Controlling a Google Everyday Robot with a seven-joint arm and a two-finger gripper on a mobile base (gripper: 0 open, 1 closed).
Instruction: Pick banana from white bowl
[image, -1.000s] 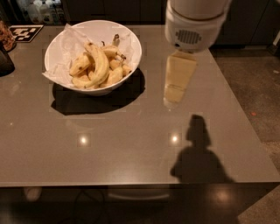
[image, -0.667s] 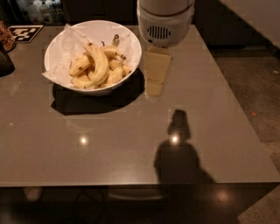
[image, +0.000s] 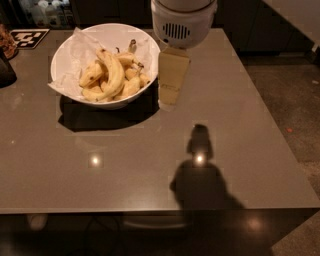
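The gripper (image: 170, 97) is next to the white bowl (image: 64, 50)
It hangs at the top middle. I cannot tell if it is open or shut. The banana (image: 116, 75) lies inside the bowl, upper left, on the other bananas (image: 91, 75).

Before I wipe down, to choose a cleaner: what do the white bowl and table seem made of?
The white bowl looks like glazed ceramic, glossy rim; the table, smooth grey stone or laminate, mirroring light glints. The gripper hangs beside the bowl.
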